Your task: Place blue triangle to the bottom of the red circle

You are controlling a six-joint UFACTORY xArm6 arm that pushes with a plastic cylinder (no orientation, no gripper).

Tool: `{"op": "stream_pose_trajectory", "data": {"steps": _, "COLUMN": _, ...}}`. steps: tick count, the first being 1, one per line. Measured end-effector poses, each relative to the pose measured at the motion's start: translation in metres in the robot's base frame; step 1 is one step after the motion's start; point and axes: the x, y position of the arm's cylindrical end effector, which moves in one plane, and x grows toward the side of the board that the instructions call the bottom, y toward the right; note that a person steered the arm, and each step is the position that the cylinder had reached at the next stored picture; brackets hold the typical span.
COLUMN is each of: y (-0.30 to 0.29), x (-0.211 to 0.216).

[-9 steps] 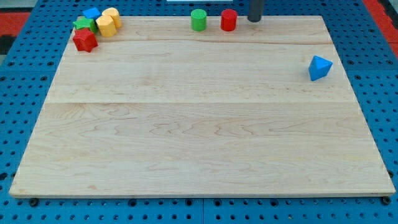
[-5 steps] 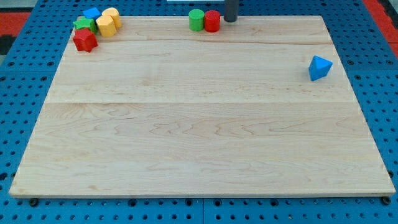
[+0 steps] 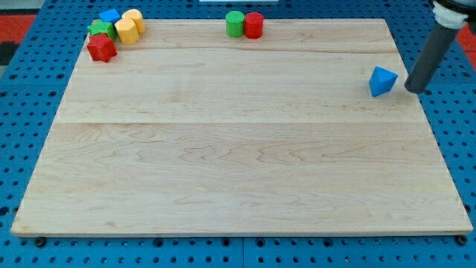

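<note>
The blue triangle (image 3: 382, 80) lies near the right edge of the wooden board (image 3: 238, 149). The red circle (image 3: 253, 25) stands at the view's top edge of the board, touching the green circle (image 3: 235, 24) on its left. My tip (image 3: 414, 90) is just to the right of the blue triangle, a small gap apart from it. The rod rises from there toward the view's top right corner.
A cluster sits at the top left corner: a red star (image 3: 101, 48), a green block (image 3: 100, 30), a blue block (image 3: 110, 16) and two yellow blocks (image 3: 129, 27). A blue pegboard (image 3: 454, 149) surrounds the board.
The rod pushed the red circle left against the green circle, then left the top edge and moved to the right side, beside the blue triangle. The blue triangle has not moved.
</note>
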Motion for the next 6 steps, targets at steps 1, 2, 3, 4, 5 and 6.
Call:
{"op": "stream_pose_trajectory", "data": {"steps": 1, "y": -0.013, "x": 0.000}}
{"op": "stream_pose_trajectory", "data": {"steps": 2, "y": -0.023, "x": -0.013}}
{"op": "stream_pose_trajectory", "data": {"steps": 3, "y": -0.045, "x": -0.024}}
{"op": "stream_pose_trajectory", "data": {"steps": 4, "y": -0.062, "x": -0.034}}
{"op": "stream_pose_trajectory", "data": {"steps": 5, "y": -0.065, "x": -0.040}}
{"op": "stream_pose_trajectory", "data": {"steps": 6, "y": -0.064, "x": -0.052}}
